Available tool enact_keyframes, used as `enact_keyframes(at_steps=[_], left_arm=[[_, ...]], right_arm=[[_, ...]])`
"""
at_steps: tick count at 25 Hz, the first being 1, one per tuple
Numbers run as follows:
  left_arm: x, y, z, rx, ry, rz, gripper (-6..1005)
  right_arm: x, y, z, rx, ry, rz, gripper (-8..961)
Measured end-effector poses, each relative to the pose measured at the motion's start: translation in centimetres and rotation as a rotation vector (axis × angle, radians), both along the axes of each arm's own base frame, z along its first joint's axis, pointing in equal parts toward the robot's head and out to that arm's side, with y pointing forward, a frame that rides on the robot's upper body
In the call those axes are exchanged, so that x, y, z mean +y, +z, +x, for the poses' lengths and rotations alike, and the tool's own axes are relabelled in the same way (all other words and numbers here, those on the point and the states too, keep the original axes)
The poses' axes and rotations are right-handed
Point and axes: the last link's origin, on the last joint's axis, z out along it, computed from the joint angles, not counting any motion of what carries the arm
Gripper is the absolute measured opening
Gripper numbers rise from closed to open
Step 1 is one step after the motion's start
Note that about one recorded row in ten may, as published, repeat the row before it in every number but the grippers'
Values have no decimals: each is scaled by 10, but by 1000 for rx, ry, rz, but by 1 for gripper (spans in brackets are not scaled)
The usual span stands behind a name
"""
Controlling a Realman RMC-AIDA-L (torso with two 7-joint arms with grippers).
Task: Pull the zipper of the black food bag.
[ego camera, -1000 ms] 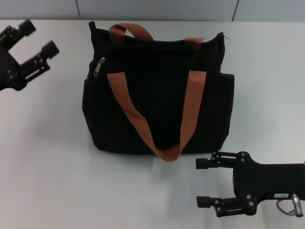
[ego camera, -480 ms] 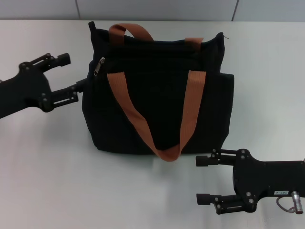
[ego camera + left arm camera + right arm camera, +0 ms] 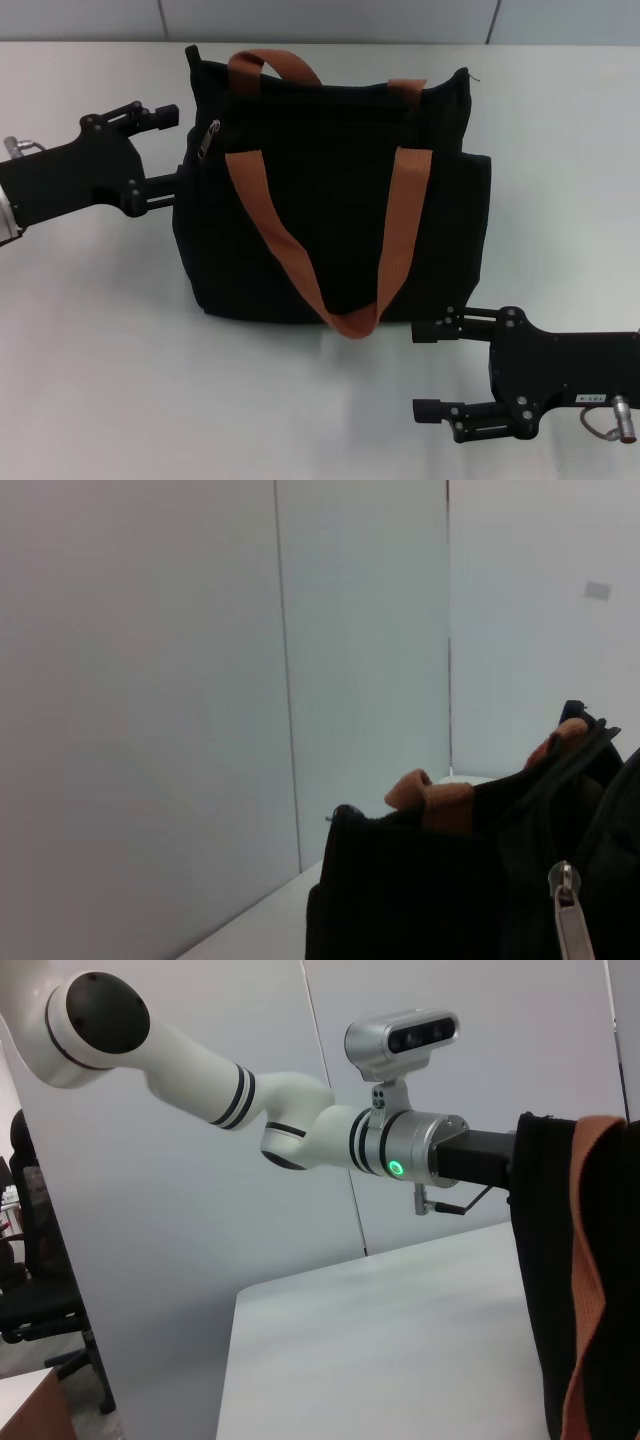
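The black food bag (image 3: pixel 330 210) lies in the middle of the white table in the head view, its orange-brown straps (image 3: pixel 390 250) draped over the front. The zipper (image 3: pixel 211 138), a small silver pull, sits near the bag's upper left corner. My left gripper (image 3: pixel 170 148) is open at the bag's left side; its fingertips reach the bag's edge, just short of the pull. The left wrist view shows the bag (image 3: pixel 420 900) and the zipper (image 3: pixel 570 925) close up. My right gripper (image 3: pixel 425 370) is open near the bag's lower right corner, holding nothing.
The white table (image 3: pixel 100 350) extends left of and in front of the bag. A grey wall (image 3: pixel 330 20) runs along the far edge. The right wrist view shows my left arm (image 3: pixel 400 1150) against the bag's side (image 3: pixel 545 1260).
My left gripper has swung in from the far left to the bag's left side, close to the zipper pull. The right gripper has barely shifted. The bag has not moved.
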Motion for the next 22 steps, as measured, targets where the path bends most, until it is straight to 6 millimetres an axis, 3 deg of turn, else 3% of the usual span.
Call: enact_keyframes(at_steps=[9,15,17,22], left_arm=[[1,4,0,20,-41,75,807],[-2,7,-2,-2,-38,116,598],[-2,6,-2,-2,-41,116,357],[-6,5,0,-14,-59,111,247]], right_arm=[[1,0,-1,6,-6,8,786],[1,0,-1,8,-8,8,786],[1,0,-1,9,-7,7,786],[2,1,-2,17,-14,14,786]])
